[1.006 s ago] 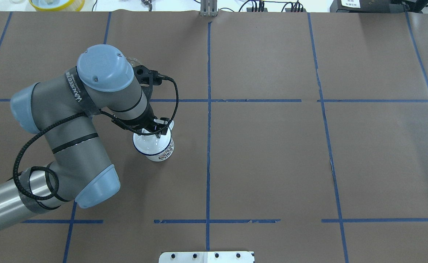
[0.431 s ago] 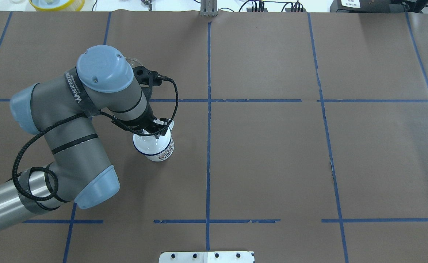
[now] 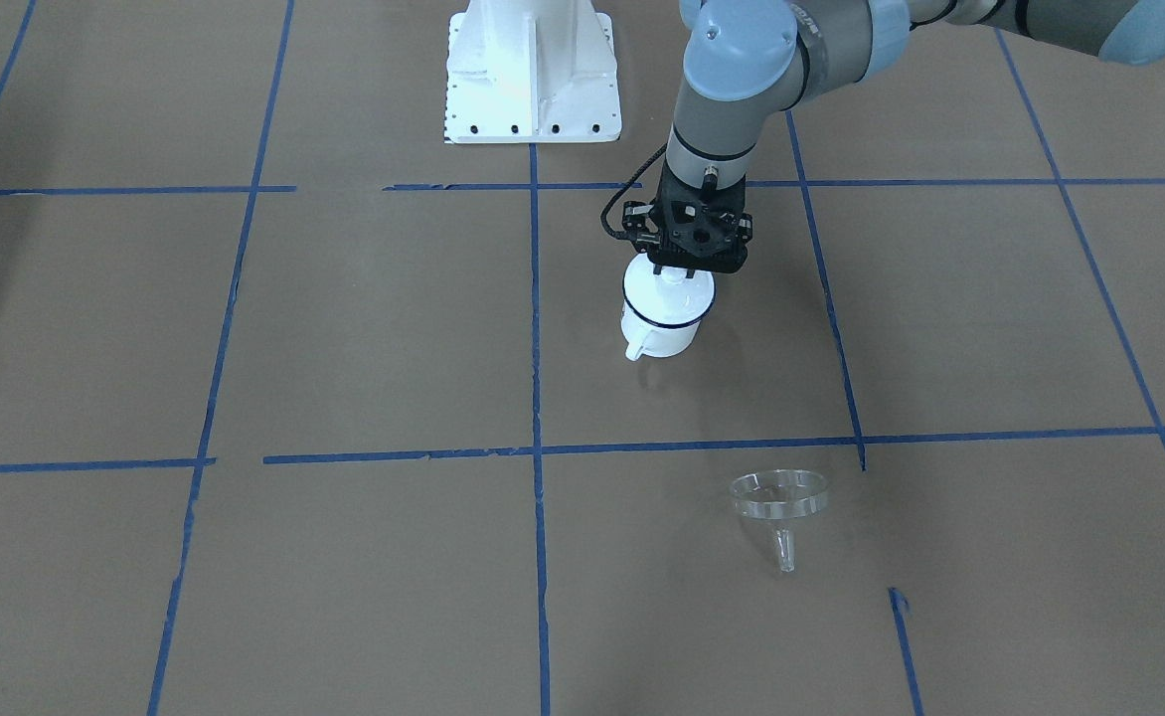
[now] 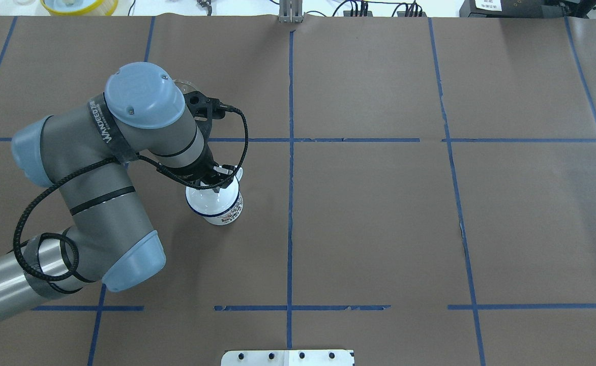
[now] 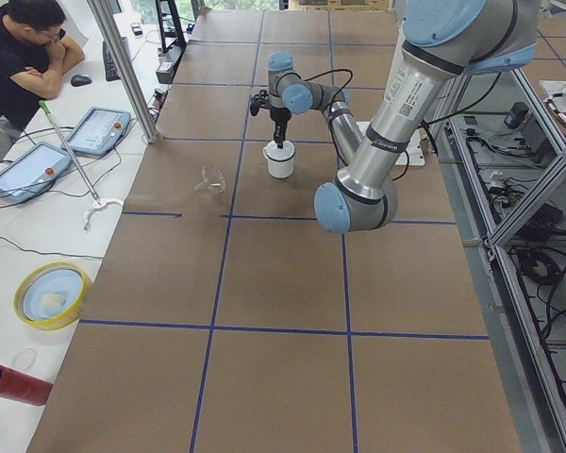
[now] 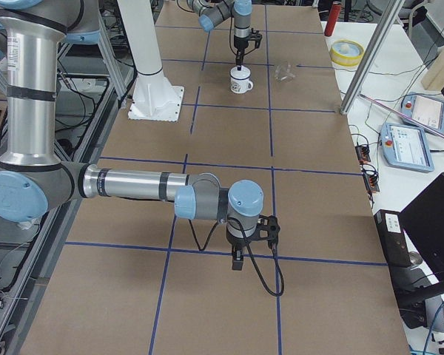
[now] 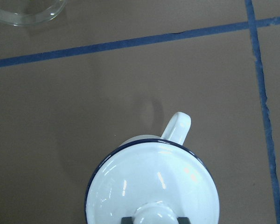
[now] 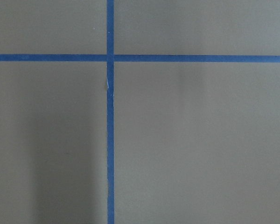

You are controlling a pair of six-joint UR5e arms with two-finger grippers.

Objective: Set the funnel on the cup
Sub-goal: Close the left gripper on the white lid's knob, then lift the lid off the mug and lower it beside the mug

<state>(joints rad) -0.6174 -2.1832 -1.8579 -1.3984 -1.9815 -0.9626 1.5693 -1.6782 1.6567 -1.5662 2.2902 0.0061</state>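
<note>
Almost no change versus the overhead shots from a second ago. Left pincer (image 3: 680, 274) still sits straight above the cup (image 3: 660, 328), same spot. The arm's blue-capped joints have crept a hair toward the view's left, nothing more. Cup hasn't moved on the tabletop (image 3: 344, 328).

Left wrist view: white lid (image 7: 151, 182) is seated inside the cup's blue rim. The two dark fingers are closed in tight on either side of its knob (image 7: 154, 214), so the pincer is clamped narrow on the lid. Cup handle (image 7: 177, 126) points away from the robot.

Funnel (image 3: 779, 502) isn't on the cup. It lies tipped over on the tabletop, spout pointing away from the robot. It's well apart from the cup, across a blue tape line (image 3: 702, 445) on the operators' side, same place as before. Nothing is touching it.

Right pincer (image 6: 238, 260) hangs low over the tabletop far from everything. Only the side view shows it, and it's wide open.
</note>
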